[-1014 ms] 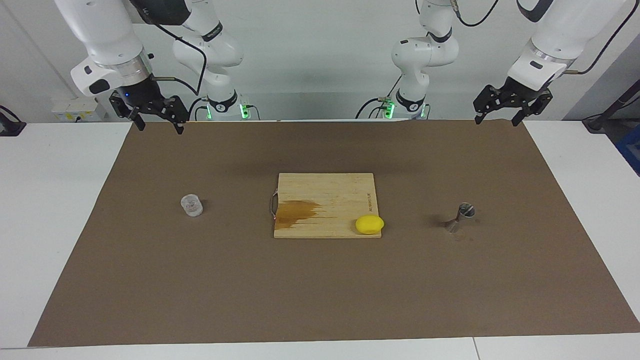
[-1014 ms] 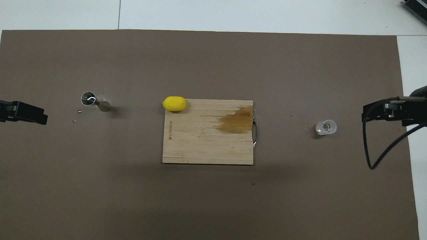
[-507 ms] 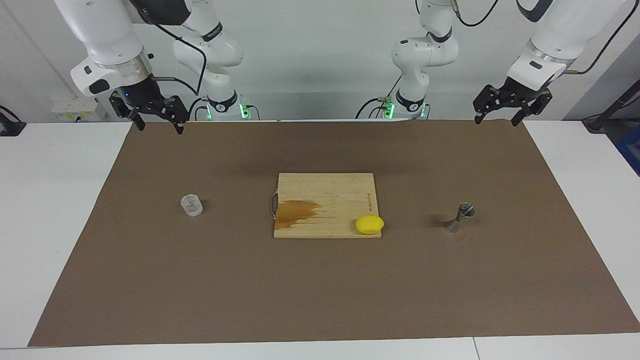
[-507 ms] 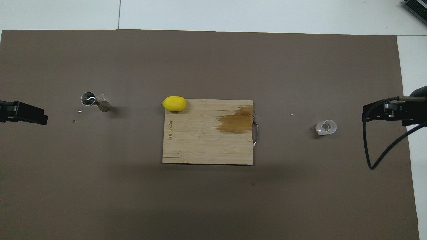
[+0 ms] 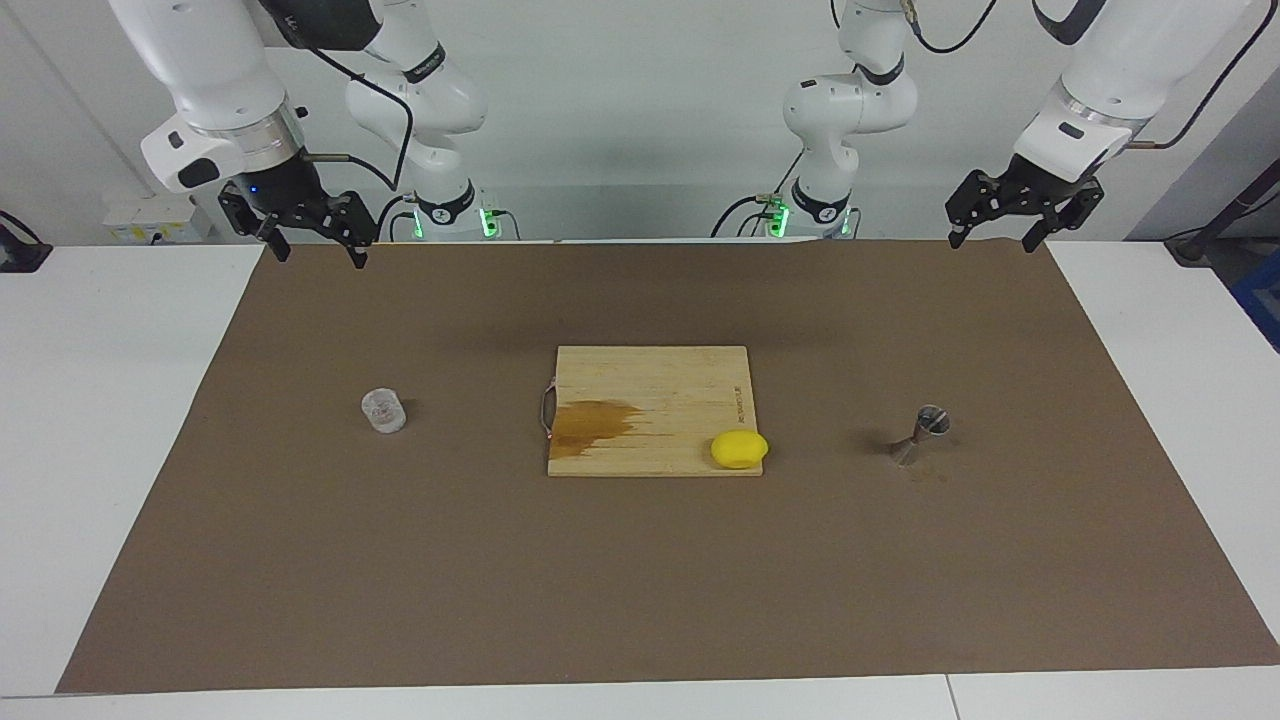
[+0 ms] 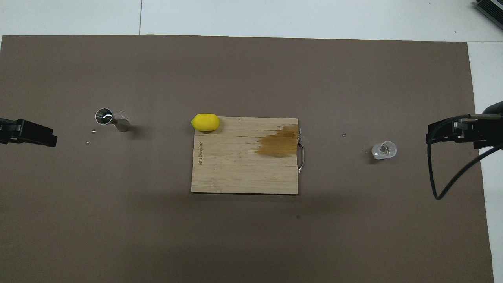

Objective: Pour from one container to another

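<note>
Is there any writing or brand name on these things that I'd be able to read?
Cutting board: one short line of burnt-in lettering along the edge by the lemon, too small to read.
Robot arm: a black part at the top of the facing view, cut off; whether it carries any writing can't be made out.
Glass, steel measuring cup: no writing visible.

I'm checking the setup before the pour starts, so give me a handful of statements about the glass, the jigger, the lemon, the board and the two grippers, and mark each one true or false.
1. The glass tumbler stands on the cutting board. False: it stands on the brown mat, toward the right arm's end.
2. The lemon lies on a corner of the cutting board. True.
3. The left gripper holds the steel jigger. False: it hangs open and empty, up in the air; the jigger stands on the mat.
4. The board carries a dark wet stain. True.
5. The right gripper is shut on the tumbler. False: it is open, holding nothing.
</note>
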Tool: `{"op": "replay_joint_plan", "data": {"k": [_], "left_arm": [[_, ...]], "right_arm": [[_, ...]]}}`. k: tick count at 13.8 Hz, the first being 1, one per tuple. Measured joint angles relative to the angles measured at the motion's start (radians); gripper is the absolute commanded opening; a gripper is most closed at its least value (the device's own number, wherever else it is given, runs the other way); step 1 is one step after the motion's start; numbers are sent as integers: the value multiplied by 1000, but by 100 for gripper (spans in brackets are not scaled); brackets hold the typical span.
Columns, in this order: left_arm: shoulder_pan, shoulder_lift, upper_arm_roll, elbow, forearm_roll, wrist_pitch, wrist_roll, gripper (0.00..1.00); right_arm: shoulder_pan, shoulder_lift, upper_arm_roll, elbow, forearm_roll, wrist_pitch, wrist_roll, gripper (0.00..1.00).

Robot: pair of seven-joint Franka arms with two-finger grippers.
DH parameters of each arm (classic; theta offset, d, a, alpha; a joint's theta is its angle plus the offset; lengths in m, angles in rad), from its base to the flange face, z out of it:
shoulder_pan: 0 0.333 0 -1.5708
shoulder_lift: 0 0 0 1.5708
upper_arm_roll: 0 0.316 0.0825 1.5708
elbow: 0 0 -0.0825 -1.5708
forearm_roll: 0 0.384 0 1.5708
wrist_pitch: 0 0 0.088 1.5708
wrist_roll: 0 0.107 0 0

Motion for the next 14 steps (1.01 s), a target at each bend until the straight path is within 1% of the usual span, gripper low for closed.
{"op": "replay_joint_plan", "data": {"k": [3, 7, 11, 13, 14], "left_arm": [[0, 0, 2, -24, 0, 34, 0, 100], [21, 3, 9, -74, -18, 39, -4, 100], [161, 44, 22, -154, -169, 38, -17, 100], [224, 76, 30, -183, -266, 40, -103, 100], [240, 94, 37, -189, -308, 45, -185, 100]], "right_arm": [[0, 0, 0, 0, 0, 0, 0, 100], [0, 0, 0, 0, 0, 0, 0, 100], [0, 0, 0, 0, 0, 0, 0, 100], [0, 0, 0, 0, 0, 0, 0, 100], [0, 0, 0, 0, 0, 0, 0, 100]]}}
